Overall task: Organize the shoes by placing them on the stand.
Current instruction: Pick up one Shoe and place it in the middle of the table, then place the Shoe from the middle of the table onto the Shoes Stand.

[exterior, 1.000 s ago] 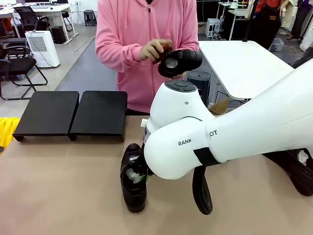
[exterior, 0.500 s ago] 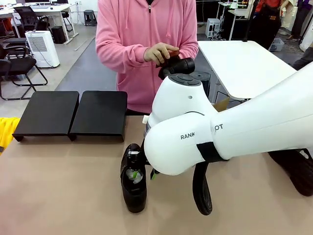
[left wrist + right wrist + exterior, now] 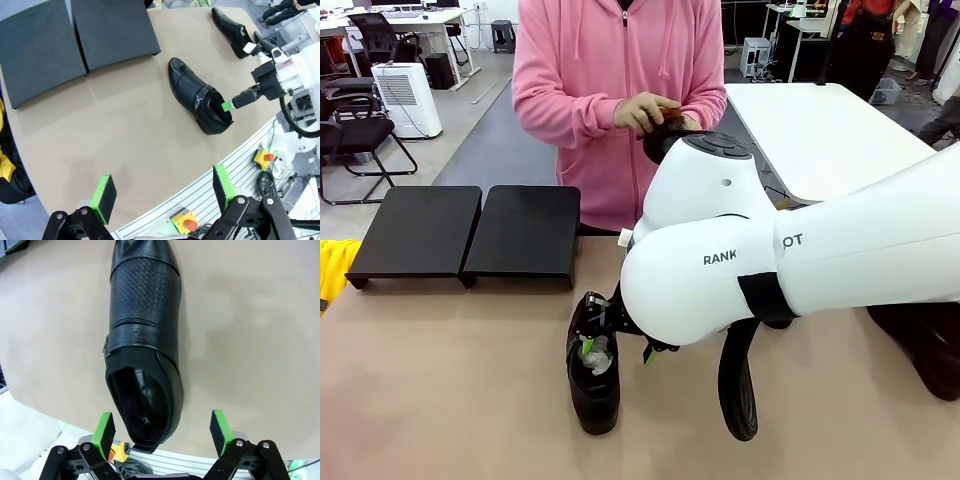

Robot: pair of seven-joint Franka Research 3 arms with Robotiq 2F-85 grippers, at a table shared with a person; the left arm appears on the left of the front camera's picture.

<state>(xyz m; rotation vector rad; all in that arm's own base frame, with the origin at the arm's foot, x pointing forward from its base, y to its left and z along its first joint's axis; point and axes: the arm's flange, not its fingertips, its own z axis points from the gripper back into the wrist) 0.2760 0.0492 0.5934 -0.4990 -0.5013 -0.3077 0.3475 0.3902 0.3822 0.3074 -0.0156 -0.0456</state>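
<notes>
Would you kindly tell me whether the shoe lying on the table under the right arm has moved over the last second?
No. The shoe lies at the same spot and angle, just below the right front corner of the stand.

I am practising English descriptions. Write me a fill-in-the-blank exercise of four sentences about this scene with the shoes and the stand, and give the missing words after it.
1. The stand is made of ___ black panels side by side.
2. The right gripper is ___, and the heel of a shoe shows between its pads.
3. That shoe lies on the ___, not on the stand.
4. The person across from the robot wears a ___ hoodie.
Missing words: two; open; table; pink.
</notes>
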